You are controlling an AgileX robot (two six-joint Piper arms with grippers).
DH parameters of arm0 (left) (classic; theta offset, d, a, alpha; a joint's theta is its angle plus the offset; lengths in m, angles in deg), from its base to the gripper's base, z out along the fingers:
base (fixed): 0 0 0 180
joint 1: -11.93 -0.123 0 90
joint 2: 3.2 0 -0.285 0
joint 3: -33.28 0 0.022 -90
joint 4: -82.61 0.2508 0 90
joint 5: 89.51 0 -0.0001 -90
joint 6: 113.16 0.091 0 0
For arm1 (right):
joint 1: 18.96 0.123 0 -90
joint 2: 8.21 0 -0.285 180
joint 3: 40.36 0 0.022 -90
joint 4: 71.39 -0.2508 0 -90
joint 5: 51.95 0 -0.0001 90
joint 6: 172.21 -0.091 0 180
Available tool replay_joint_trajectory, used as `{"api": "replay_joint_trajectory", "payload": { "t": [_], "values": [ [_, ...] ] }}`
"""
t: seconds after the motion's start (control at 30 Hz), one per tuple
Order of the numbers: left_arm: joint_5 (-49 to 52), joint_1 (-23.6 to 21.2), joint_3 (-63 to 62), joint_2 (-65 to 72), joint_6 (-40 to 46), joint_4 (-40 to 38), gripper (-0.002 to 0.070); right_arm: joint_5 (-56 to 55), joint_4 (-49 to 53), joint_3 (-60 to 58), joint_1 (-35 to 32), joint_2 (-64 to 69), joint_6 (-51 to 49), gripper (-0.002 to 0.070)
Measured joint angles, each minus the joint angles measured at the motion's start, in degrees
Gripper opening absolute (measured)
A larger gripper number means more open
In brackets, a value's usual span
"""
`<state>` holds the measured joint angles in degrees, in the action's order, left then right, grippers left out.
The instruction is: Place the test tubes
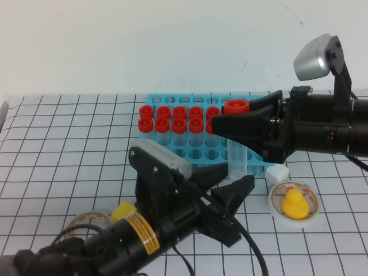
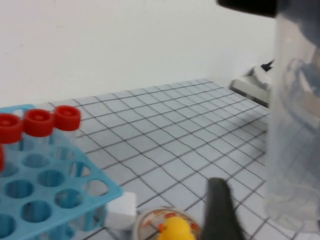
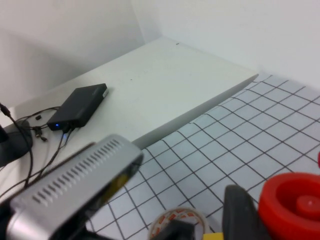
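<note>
- Over the front edge of the blue rack [image 1: 198, 154], the test tube [image 1: 237, 150] hangs upright, clamped just under its red cap [image 1: 236, 106] by the right gripper [image 1: 233, 118].
- The tube is probably light, rigid and slick-walled; a hold near the cap suits insertion.
- The left gripper [image 1: 233, 195], lower down, has its jaws apart and holds nothing.
- Open front holes give room; capped tubes [image 1: 179, 118] stand close behind.

I've got left gripper [image 1: 240, 208] before the test tube rack [image 1: 190, 154], right gripper [image 1: 230, 114] over its right end. Duck [image 1: 294, 204] on tape roll [image 1: 287, 223], front-right.
</note>
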<state>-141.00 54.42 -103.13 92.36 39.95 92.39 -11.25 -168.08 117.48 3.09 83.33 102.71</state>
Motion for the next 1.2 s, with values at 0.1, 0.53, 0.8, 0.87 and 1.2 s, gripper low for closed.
{"api": "replay_joint_trajectory", "payload": {
  "t": [0.1, 0.53, 0.8, 0.87, 1.2],
  "values": [
    [1.62, -1.86, 0.0, -0.8, 0.09, 0.57, 0.0455, -1.53, -0.09, 0.0, 0.0, 0.0, 0.37, 0.0268],
    [27.47, -11.63, 10.65, -28.95, -5.59, 15.98, 0.018, -8.34, -0.46, 0.0, 0.0, -1.17, 1.05, 0.0268],
    [43.1, -11.63, 22.13, -58.4, -8.14, 18.07, 0.0004, -8.47, -0.55, 0.0, 0.0, -1.17, 1.11, 0.0268],
    [48.33, -11.63, 23.54, -64.07, -8.25, 18.07, 0.0001, -8.47, -0.55, 0.0, 0.0, -1.17, 1.11, 0.0268],
    [56.46, -11.63, 24.92, -77.87, -8.38, 18.07, 0.0, -8.55, -0.55, 0.0, 0.0, -1.17, 1.18, 0.0268]
  ]
}}
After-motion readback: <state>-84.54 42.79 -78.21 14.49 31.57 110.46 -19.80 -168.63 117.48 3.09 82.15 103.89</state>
